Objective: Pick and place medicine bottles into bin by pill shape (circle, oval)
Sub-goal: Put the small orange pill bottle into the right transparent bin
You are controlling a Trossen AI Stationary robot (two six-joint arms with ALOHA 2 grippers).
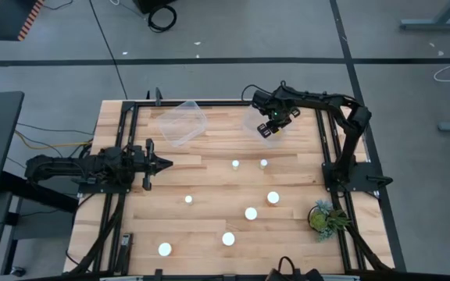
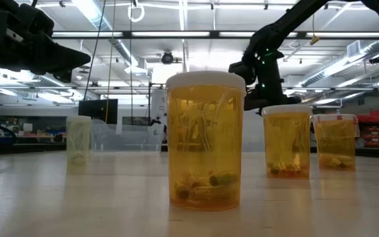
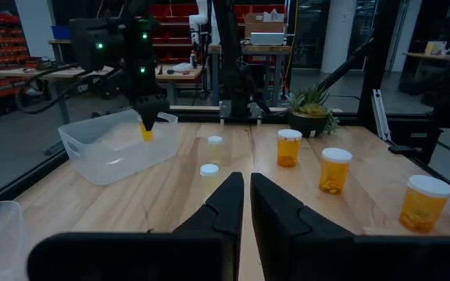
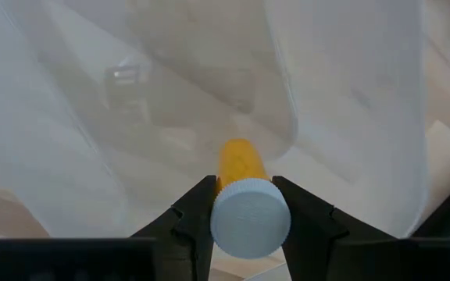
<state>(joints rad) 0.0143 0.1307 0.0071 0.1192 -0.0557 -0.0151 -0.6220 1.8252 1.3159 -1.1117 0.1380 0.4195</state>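
My right gripper [image 4: 250,204] is shut on an amber medicine bottle [image 4: 239,165] with a white cap, down in the clear bin [image 1: 255,117] at the table's far right. It also shows in the left wrist view, with the bottle [image 3: 146,131] in the bin [image 3: 108,148]. Several other white-capped bottles stand upright on their bases across the middle and near part of the table [image 1: 251,212], [image 1: 188,199], [image 1: 165,249]. My left gripper [image 1: 161,163] is shut and empty at the table's left, pointing right. My right gripper pinches the bottle between its two fingers at the white cap [image 4: 219,220] and the top of the body. The fingers come from above, pointing down along the bottle. The bottle is upright, its amber body [image 3: 146,133] sticking out below the fingertips, lowered into the bin.
A second clear bin [image 1: 183,122] lies tilted at the far middle-left. A small green plant [image 1: 324,218] stands near the right edge. Black frame rails [image 1: 328,148] run along the table's sides. In the low view one bottle [image 2: 206,141] stands close to the camera.
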